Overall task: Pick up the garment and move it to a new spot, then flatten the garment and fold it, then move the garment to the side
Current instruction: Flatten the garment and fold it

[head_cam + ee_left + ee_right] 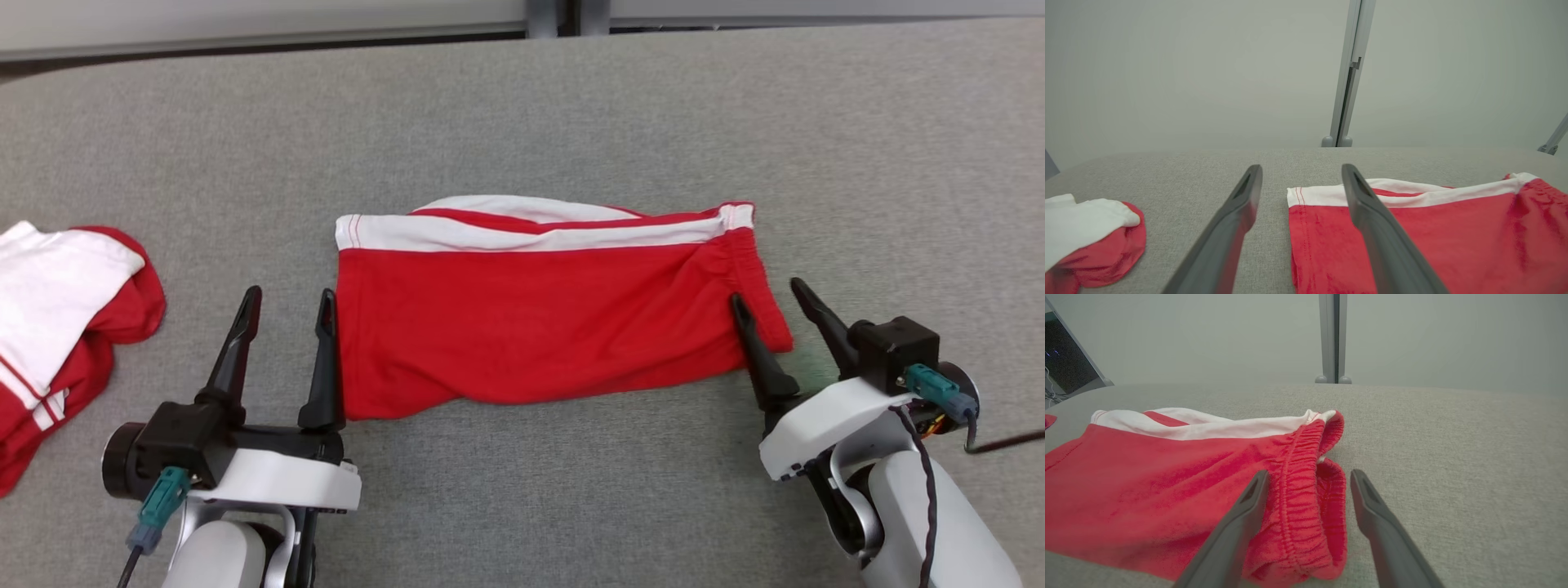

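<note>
1. Surface: a grey, cloth-covered table (522, 106) spans the head view. A pale wall (1167, 69) stands behind it, with a grey metal post (1349, 81) rising at the far edge.
2. Task item: the garment (539, 318), red with a white band along its far edge, lies near the middle of the table, between the two hands. It lies mostly flat and runs left to right. There are light wrinkles toward its right end, and its near edge is uneven.
3. The gathered elastic waistband (1300, 490) forms the garment's right end. It is doubled over, with one fold lying on the other.
4. Left hand (290, 294): the fingers stand wide apart and hold nothing. It sits at the garment's left edge. In the left wrist view the outer finger lies over bare table and the inner finger over the red cloth, so the edge falls between them. Contact with the cloth cannot be confirmed.
5. Right hand (767, 291): the fingers stand wide apart and nothing is gripped. It sits at the garment's near right corner. In the right wrist view the waistband lies between the fingers, one finger over red cloth and the other over bare table. Contact cannot be confirmed.
6. Other item: a second garment (57, 327), red and white and loosely bunched, lies at the table's left edge. It is well apart from the first garment and beyond the left hand.
</note>
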Robot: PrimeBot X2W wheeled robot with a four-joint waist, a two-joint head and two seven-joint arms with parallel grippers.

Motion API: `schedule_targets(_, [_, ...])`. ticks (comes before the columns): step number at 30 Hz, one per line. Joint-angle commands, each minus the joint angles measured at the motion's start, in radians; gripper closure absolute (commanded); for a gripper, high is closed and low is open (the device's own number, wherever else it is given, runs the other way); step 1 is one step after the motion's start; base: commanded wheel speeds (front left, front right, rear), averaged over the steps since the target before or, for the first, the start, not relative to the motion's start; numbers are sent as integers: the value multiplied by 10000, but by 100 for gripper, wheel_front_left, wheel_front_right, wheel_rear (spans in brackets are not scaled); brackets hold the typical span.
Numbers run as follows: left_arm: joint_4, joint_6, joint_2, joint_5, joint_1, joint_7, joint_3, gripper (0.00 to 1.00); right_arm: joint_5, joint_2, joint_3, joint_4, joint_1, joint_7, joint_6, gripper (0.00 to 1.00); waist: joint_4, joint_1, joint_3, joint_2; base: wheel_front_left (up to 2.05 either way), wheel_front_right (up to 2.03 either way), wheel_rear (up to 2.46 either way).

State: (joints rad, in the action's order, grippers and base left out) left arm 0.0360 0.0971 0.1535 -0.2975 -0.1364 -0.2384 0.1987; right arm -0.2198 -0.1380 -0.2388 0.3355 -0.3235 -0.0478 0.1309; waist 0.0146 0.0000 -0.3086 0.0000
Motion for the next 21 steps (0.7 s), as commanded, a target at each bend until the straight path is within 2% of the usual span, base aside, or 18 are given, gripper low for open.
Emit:
schedule_targets(1, [106,-67,-9,39,-254,-88,21,0,-114,7,68,326,-219,-71,-3,0,243,0,-282,0,0,0,0])
schedule_targets(4, [312,-141,-102,54,-415,-160,61,0,-218,47,198,1147,-497,-145,-3,0,334,0,-431,0,0,0,0])
schedule_targets(8, [471,-189,-149,71,-580,-208,25,0,-580,82,-137,1928,-624,37,-5,0,368,0,-542,0,0,0,0])
schedule_targets(9, [487,-210,-146,75,-614,-223,4,0,-758,102,-263,2052,-624,97,-5,32,362,0,-560,0,0,0,0])
schedule_targets(10, [500,-229,-151,82,-636,-238,-9,0,-855,58,-363,2126,-649,82,-2,59,353,0,-571,0,0,0,0])
schedule_targets(11, [511,-236,-148,84,-636,-246,-29,0,-1074,65,-461,2174,-643,54,-3,100,337,0,-575,0,0,0,0])
schedule_targets(21, [565,-306,-103,174,-719,-273,-164,0,-2158,-555,-708,2216,-446,-356,-22,100,102,0,-532,0,0,0,0])
